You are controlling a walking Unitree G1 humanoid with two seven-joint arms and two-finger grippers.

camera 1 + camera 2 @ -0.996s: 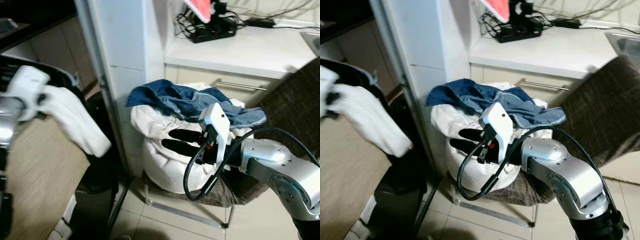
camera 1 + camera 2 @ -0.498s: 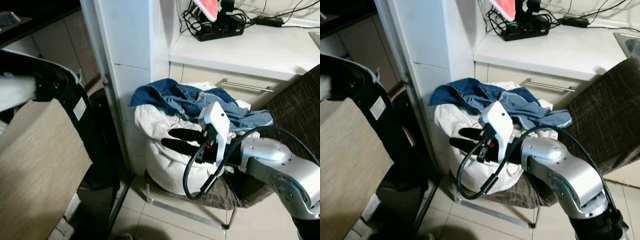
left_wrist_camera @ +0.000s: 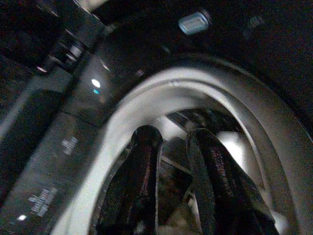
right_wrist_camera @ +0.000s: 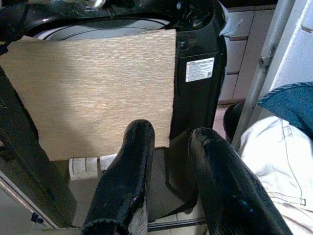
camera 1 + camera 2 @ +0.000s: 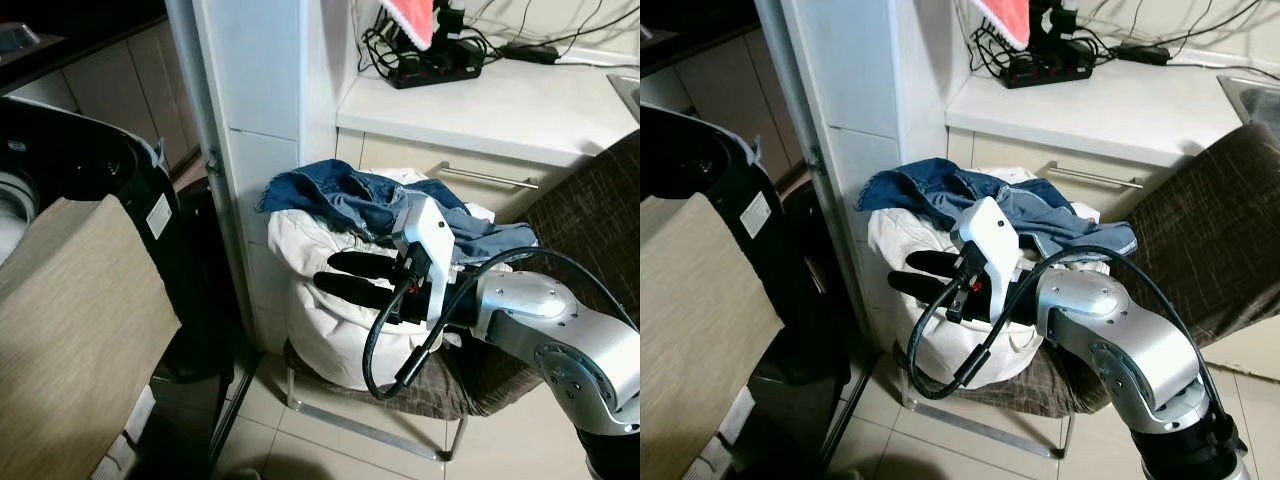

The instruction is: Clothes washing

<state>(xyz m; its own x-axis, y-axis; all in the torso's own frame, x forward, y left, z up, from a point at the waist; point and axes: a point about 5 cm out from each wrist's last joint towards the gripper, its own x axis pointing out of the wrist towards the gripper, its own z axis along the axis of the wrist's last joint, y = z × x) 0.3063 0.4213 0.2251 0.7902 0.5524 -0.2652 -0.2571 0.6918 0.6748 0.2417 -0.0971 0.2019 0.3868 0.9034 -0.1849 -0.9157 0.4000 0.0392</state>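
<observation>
A black top-loading washing machine (image 5: 90,160) with a tan front panel (image 5: 70,330) stands at the left. My left gripper (image 3: 173,137) reaches down inside its pale drum rim (image 3: 146,93), fingers apart with nothing seen between them. A pile of laundry sits on a chair: blue denim (image 5: 340,195) on top of a white garment (image 5: 320,330). My right gripper (image 5: 335,275) hovers open and empty just in front of the white garment, pointing toward the washer (image 4: 195,29).
A white pillar (image 5: 260,90) stands between washer and chair. Behind is a white counter (image 5: 520,105) with a power strip and cables (image 5: 430,60) and a drawer handle (image 5: 480,177). The chair's brown back (image 5: 590,210) is at the right. Tiled floor (image 5: 330,440) lies below.
A second ago my left gripper held a white cloth over the washer; both have since moved out of the head view. The right gripper shifted slightly left.
</observation>
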